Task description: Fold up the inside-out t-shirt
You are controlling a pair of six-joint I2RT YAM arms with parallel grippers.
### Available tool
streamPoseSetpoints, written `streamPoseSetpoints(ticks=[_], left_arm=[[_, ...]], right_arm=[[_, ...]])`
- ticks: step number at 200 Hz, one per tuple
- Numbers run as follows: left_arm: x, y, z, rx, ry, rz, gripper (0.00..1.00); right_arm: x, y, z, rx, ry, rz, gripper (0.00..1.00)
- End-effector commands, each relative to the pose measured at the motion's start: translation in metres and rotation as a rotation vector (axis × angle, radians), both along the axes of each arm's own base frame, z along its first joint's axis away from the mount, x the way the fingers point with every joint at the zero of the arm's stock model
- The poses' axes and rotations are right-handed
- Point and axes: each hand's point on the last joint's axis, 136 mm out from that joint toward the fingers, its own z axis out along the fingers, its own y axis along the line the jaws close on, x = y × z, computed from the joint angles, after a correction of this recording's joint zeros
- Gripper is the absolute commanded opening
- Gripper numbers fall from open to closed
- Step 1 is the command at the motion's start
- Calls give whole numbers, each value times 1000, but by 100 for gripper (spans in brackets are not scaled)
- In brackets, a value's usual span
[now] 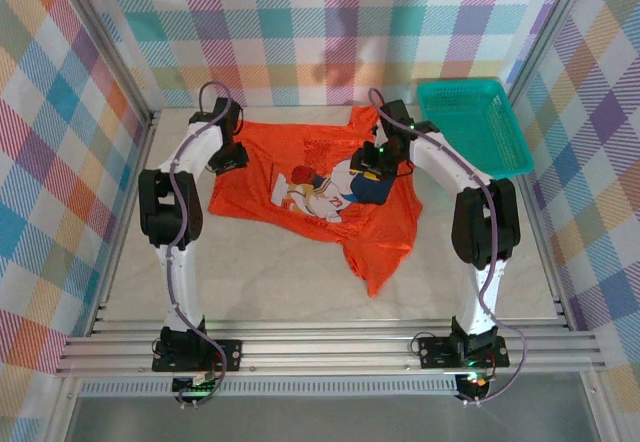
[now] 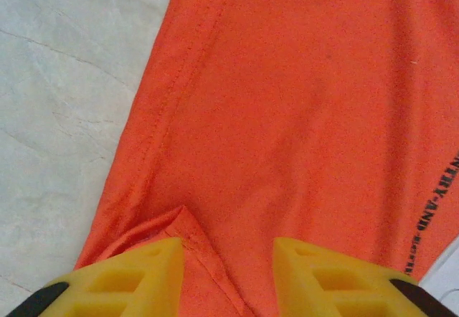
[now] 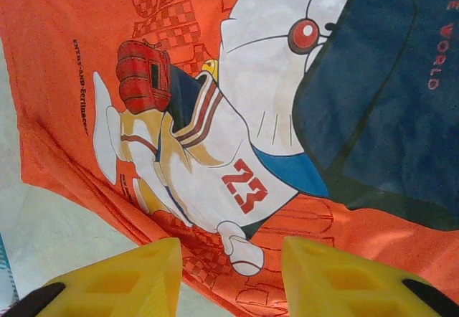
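Pale stone-look tabletop (image 1: pixel 250 282), checked walls. Centre frame: bright orange-red cloth t-shirt (image 1: pixel 250 197), spread out, unfolded; all folding left. Left gripper (image 2: pixel 229 249) parted over left hem, right gripper (image 3: pixel 231 249) parted above cartoon print (image 3: pixel 215 152).

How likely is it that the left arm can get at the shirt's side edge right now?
Probably yes: the left gripper sits low over the shirt beside its hemmed edge, with cloth between its parted fingers and nothing in the way.
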Motion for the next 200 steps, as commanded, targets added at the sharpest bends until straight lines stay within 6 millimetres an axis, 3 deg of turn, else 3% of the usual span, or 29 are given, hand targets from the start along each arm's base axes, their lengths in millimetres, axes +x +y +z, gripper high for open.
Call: streamPoseSetpoints(ticks=[1,32,55,95,126,200], left_arm=[[-8,8,-7,56,49,-4,36],[-11,13,-23,81,102,0,34],[-15,14,-22,89,122,-1,33],[-18,16,-13,102,102,7,42],[-20,17,-25,113,137,3,44],[-12,13,-46,97,163,1,32]], right_arm=[[1,3,13,9,-52,23,41],[2,2,10,1,-49,23,42],[3,2,8,-3,-48,23,42],[2,3,3,-1,-35,25,42],[2,1,4,-8,-37,25,42],[1,1,12,-8,-54,28,42]])
